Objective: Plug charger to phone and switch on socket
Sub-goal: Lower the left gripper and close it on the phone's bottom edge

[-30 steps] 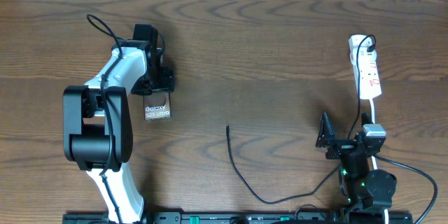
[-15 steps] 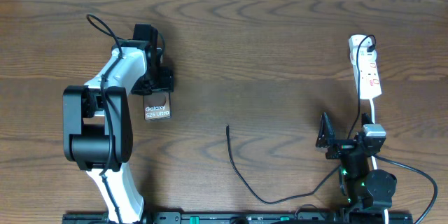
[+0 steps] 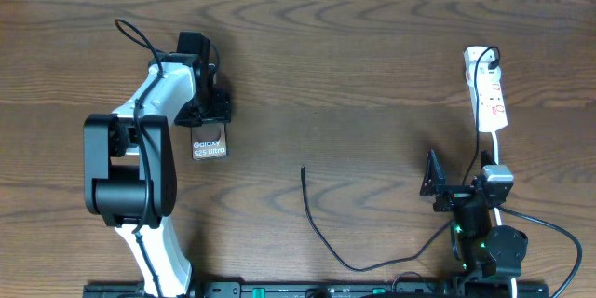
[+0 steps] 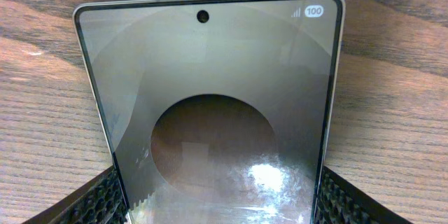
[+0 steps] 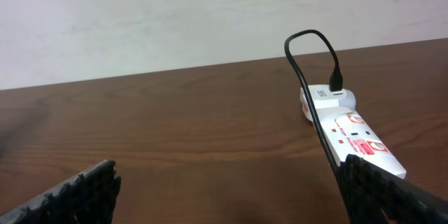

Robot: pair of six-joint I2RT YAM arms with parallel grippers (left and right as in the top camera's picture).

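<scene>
The phone point(image 4: 210, 77) is gripped by its edges in the left hand point(image 3: 209, 126) while the right hand point(image 5: 231, 192) is spread wide and empty, the charger point(image 3: 321, 237) lying between them on the tabletop point(image 3: 372, 74), so the phone could easily be twisted loose if that charger gets jammed in crooked.

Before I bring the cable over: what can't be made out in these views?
- Port of the phone: cut off by the left wrist view's bottom edge; too small overhead.
- Switch positions on the socket: too small overhead; in the right wrist view a right finger hides the near part.
- Facing of the charger tip: too small overhead, outside both wrist views.
- Left pads touching the phone: unclear at the frame edge.
</scene>
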